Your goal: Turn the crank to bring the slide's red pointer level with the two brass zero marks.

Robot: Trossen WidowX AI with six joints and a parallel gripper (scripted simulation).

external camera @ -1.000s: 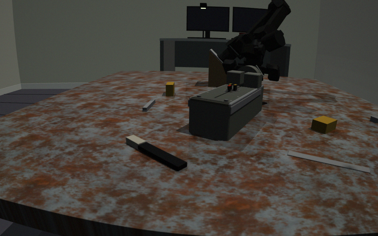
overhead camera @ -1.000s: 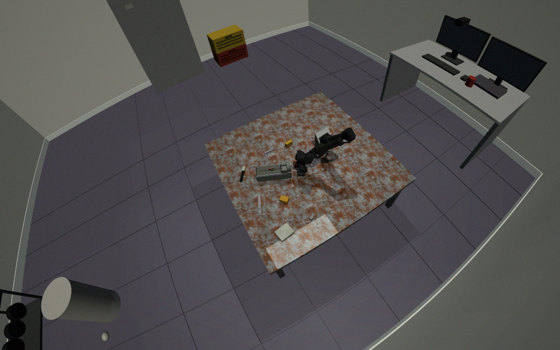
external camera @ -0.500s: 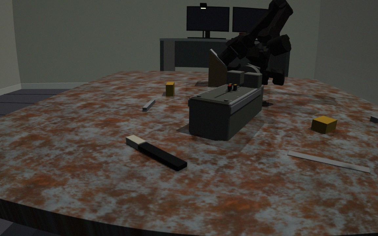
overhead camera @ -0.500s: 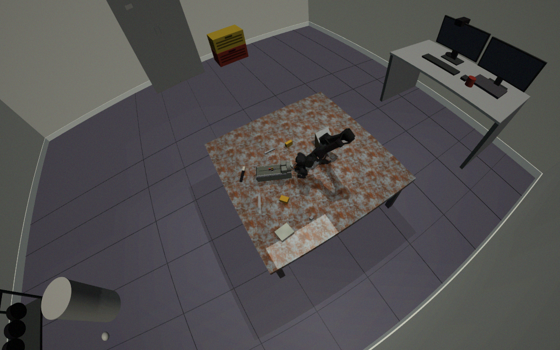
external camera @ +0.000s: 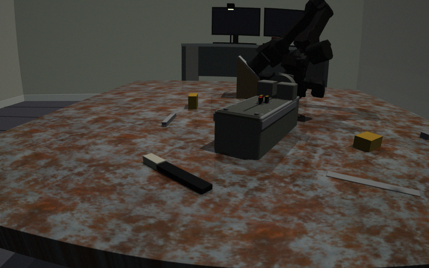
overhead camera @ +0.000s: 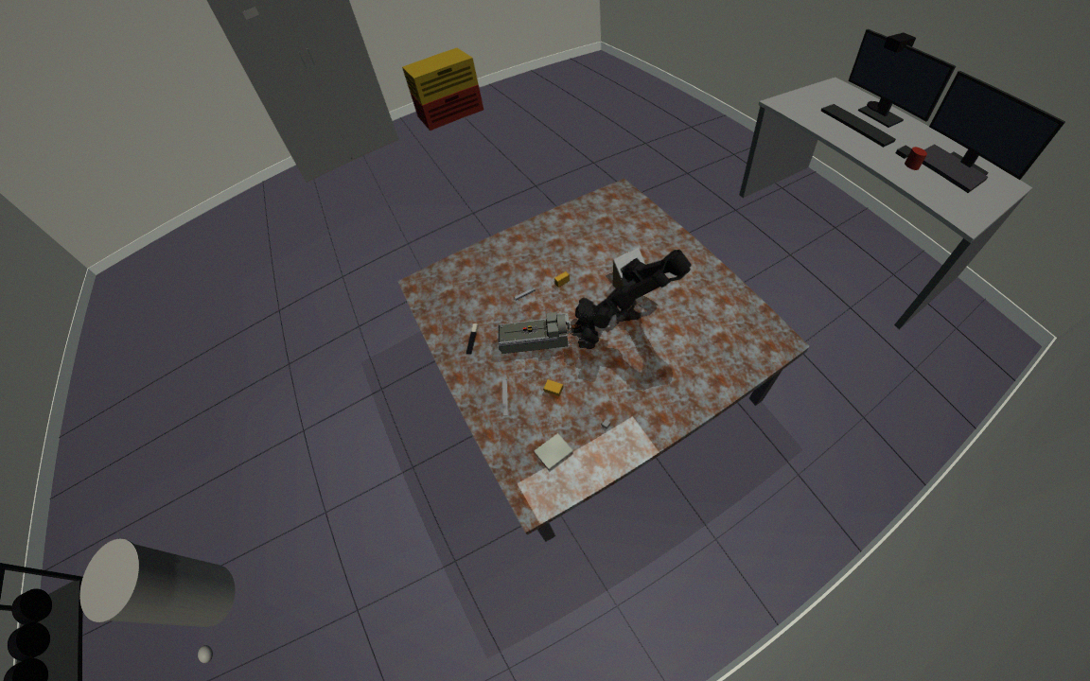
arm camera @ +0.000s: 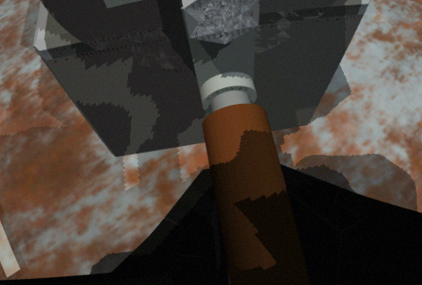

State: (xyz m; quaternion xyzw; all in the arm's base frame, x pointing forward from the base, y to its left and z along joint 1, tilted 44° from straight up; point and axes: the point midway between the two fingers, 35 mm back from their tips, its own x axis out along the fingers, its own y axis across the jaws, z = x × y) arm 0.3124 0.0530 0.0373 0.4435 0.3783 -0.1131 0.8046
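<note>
My fingers are closed to a narrow gap around the brown crank handle — its collared end rises toward the gray machine. The red pointer sits on the machine's top, near the brass zero marks — exact level, I cannot tell.

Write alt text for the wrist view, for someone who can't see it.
Black gripper fingers hold the orange-brown crank handle, which runs up to a pale collar and hex hub. Behind is the machine's gray housing, on a rust-and-white mottled tabletop.
</note>
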